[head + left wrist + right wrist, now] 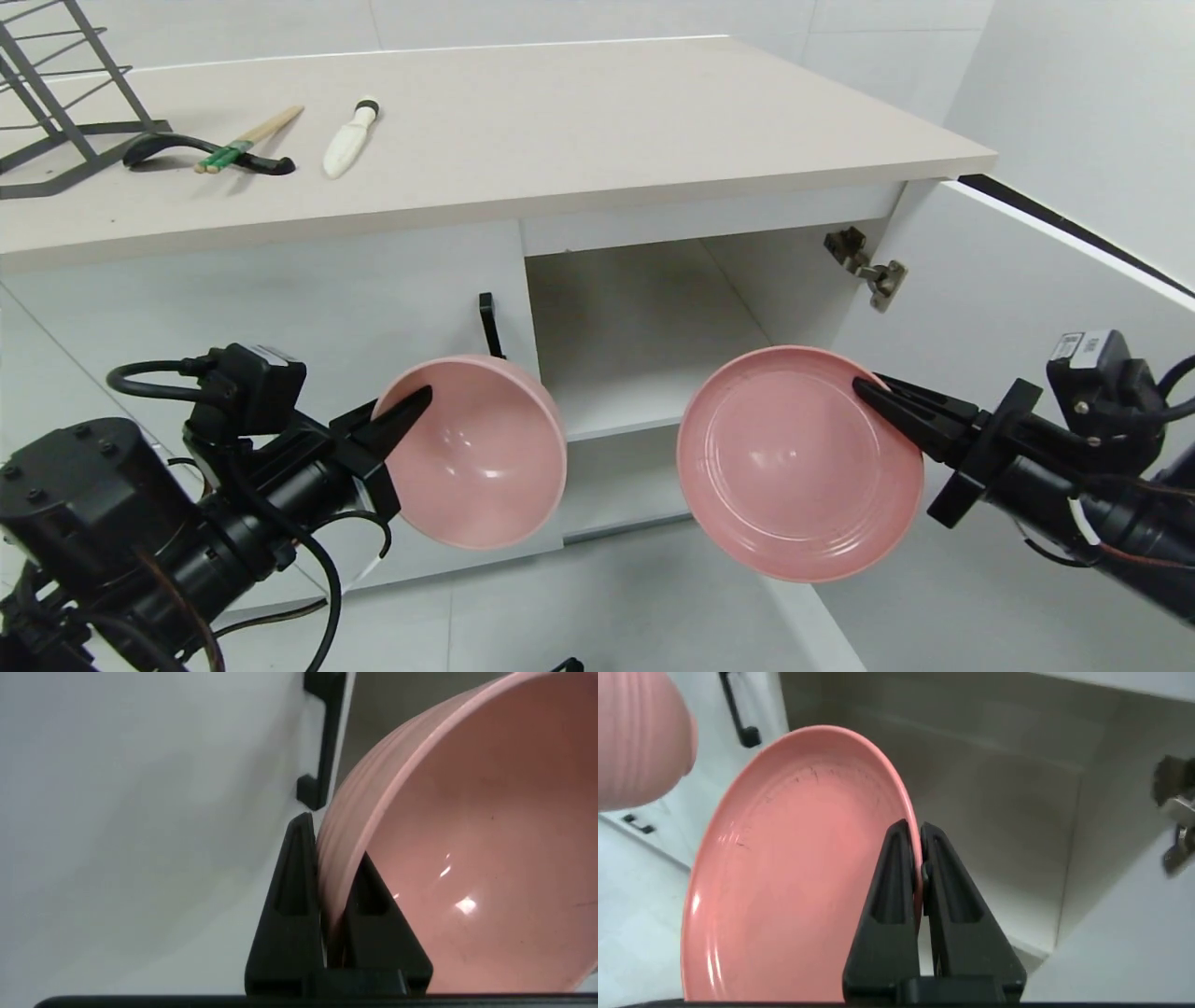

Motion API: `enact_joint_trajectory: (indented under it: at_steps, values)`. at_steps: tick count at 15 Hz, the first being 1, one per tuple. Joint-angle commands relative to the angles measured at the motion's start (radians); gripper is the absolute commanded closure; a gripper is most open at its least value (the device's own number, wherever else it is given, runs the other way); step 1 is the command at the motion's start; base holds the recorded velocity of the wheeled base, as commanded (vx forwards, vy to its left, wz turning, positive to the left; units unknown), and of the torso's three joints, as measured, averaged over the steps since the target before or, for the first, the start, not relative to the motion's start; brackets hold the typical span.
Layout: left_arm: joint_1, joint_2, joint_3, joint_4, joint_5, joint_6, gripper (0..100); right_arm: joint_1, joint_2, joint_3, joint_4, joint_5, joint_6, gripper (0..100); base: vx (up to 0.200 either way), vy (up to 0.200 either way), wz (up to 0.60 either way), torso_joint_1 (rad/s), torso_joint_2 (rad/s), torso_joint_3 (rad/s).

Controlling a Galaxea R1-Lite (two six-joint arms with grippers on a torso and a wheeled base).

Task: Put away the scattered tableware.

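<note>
Bowl (476, 467) left, plate (794, 467) right, both before the open cabinet (644, 355). On the countertop (560, 121) above: rack (56, 103), chopsticks (250, 140), utensil (350, 140), left to right.

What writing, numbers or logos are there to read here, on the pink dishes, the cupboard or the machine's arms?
No text here can be read.
White sticker on the right arm: print too small to read.
Pale sticker on the left arm: too small to read.
Pink bowl, pink plate, cupboard, countertop: no print visible.
</note>
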Motion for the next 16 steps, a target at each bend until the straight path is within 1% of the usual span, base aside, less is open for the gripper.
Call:
enact_joint_trajectory:
  at_steps: [1, 3, 6, 8, 9, 11, 12, 13, 14, 16]
  values:
    - [0.0, 0.001, 0.002, -0.001, 0.0, 0.002, 100, -0.001, 0.009, 0.001, -0.002, 0.0, 0.0, 100, 0.0, 0.0, 0.0, 0.0, 0.0, 0.0]
    - [0.0, 0.001, 0.002, -0.001, 0.0, 0.0, 100, -0.004, 0.017, 0.006, -0.002, 0.0, 0.0, 100, 0.0, 0.0, 0.0, 0.0, 0.0, 0.0]
    - [0.0, 0.004, 0.004, -0.001, 0.0, 0.002, 100, -0.004, 0.03, 0.024, -0.002, 0.0, 0.0, 100, 0.0, 0.0, 0.0, -0.173, 0.07, 0.041]
    - [0.0, 0.004, 0.011, -0.001, -0.001, 0.002, 100, -0.005, 0.044, 0.043, -0.002, 0.002, 0.0, 100, 0.0, 0.0, 0.0, -0.076, 0.1, 0.034]
    - [0.0, 0.003, 0.017, -0.001, -0.001, 0.008, 100, -0.005, 0.054, 0.043, -0.002, 0.002, 0.0, 100, 0.0, 0.0, 0.0, 0.0, 0.0, 0.0]
    - [0.0, 0.016, 0.034, -0.001, -0.001, 0.063, 100, -0.007, 0.109, 0.035, -0.002, 0.0, 0.0, 100, 0.0, 0.0, 0.0, 0.0, 0.0, 0.0]
    - [0.0, 0.018, 0.05, -0.001, -0.001, 0.077, 100, -0.004, 0.139, 0.026, -0.002, 0.002, 0.0, 100, 0.2, 0.0, 0.0, -0.007, 0.01, 0.046]
    - [0.0, 0.018, 0.05, -0.001, -0.001, 0.077, 100, -0.004, 0.139, 0.026, -0.002, 0.002, 0.0, 100, 0.2, 0.0, 0.0, 0.007, 0.01, 0.036]
    - [-0.012, 0.016, 0.083, -0.001, -0.001, 0.12, 100, -0.007, 0.207, -0.031, -0.002, 0.0, 0.0, 100, 0.2, 0.0, 0.0, -0.012, 0.0, 0.051]
    - [-0.023, 0.012, 0.105, -0.001, -0.001, 0.175, 100, -0.002, 0.239, -0.052, -0.002, 0.002, 0.0, 100, 0.0, 0.0, 0.0, 0.0, 0.0, 0.0]
